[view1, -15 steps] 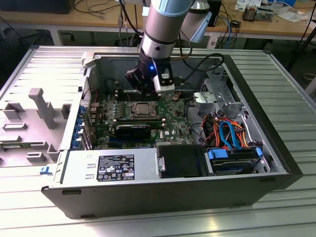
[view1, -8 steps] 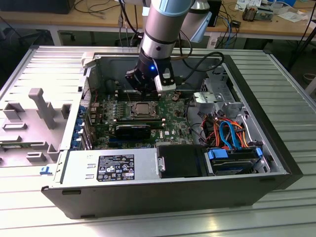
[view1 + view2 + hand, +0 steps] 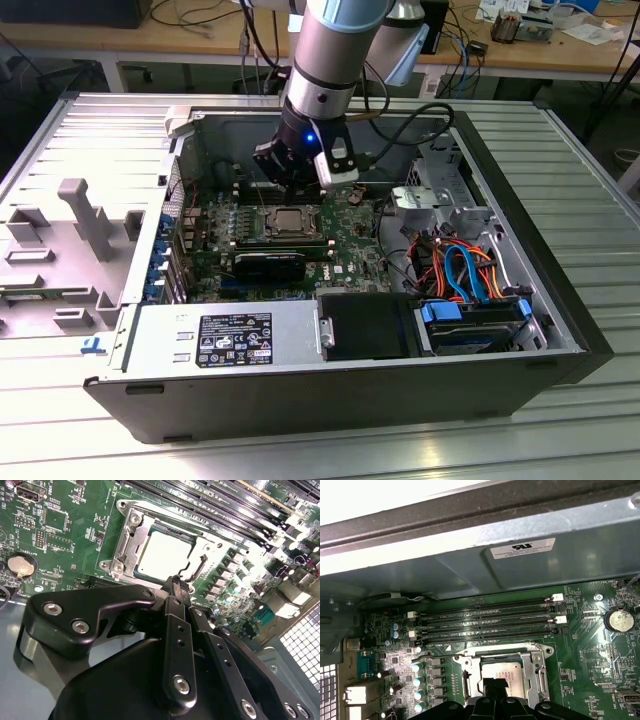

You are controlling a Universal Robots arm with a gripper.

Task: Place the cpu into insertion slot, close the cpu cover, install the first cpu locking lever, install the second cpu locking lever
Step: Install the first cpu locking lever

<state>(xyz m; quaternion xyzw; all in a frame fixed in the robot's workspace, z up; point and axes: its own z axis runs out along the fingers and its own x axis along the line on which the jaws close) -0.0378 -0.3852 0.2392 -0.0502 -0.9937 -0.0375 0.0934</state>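
Black gripper [image 3: 178,586] fingers, pressed together and empty, hover low in the second wrist view, apparently aiming at a locking lever [image 3: 194,569]. Just above, mid-frame, the cpu [image 3: 164,551] lies in the insertion slot [image 3: 131,524] under the closed cpu cover [image 3: 126,545].

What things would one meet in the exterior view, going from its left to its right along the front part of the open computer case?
Blue clip → silvery power supply box → black fan shroud → blue drive caddy → the case's black side wall.
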